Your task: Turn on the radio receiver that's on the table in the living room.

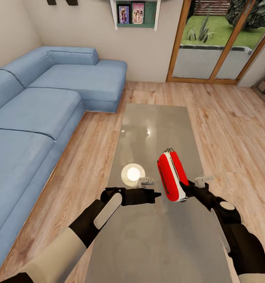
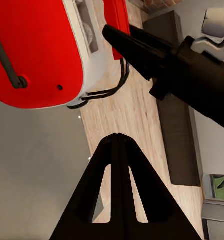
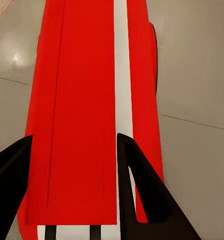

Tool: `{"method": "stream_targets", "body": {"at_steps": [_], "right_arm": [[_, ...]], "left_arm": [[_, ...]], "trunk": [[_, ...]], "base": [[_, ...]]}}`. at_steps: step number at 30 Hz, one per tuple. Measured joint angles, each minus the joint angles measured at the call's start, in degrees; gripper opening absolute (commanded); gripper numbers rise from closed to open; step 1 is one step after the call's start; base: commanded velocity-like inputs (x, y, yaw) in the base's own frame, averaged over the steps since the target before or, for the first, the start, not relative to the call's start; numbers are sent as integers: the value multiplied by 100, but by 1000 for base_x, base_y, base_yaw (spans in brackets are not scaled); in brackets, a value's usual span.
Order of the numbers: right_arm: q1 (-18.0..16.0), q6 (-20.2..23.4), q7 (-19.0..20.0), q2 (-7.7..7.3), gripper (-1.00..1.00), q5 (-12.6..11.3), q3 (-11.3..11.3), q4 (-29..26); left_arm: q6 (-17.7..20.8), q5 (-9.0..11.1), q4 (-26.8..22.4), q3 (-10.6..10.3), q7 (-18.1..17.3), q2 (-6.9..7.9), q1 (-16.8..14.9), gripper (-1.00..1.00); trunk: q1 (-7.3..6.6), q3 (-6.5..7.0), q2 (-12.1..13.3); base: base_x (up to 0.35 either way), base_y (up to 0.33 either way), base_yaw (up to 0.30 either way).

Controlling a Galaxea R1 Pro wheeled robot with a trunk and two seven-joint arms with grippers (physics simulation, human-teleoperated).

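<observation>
The right tool (image 1: 183, 188) is pinching the radio receiver (image 1: 171, 177) at its near end, one finger (image 3: 141, 195) on either side of the red body, holding it on edge above the surface (image 1: 156, 129) toward the 5 o'clock part of the head view. The left tool (image 1: 158, 194) is hovering just beside the radio receiver at its 9 o'clock side, fingers pressed together, tip pointing toward the red shell, with the blue sofa (image 1: 38, 106) lying off at 10 o'clock

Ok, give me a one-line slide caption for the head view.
Right gripper holds the red radio receiver above the glossy table; left gripper, fingers together, points at it.
</observation>
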Motion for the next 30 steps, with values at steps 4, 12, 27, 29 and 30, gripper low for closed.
{"method": "stream_targets", "body": {"at_steps": [4, 12, 27, 29, 30], "right_arm": [[-1, -410, -71, 62, -100, -16, -5, 265], [-1, -623, -90, 77, -100, -5, -6, 348], [-1, -1374, -662, 108, -100, 2, 18, 1314], [-1, -1465, -661, 108, -100, 2, 32, 1389], [-1, -1469, -661, 108, -100, 4, 33, 1400]], "left_arm": [[-4, 1, 1, 8, 0, 5, 0, -100], [-9, 4, -1, 31, 0, 10, 0, -100], [-32, 44, -1, 45, -9, 16, -1, -100], [-38, 45, -1, 45, -9, 16, 0, -100], [-39, 45, -1, 45, -9, 16, 0, -100]], "trunk": [[0, 0, 0], [0, 0, 0], [0, 0, 0], [0, 0, 0], [0, 0, 0]], "base": [[0, 0, 0], [0, 0, 0], [0, 0, 0], [0, 0, 0], [0, 0, 0]]}}
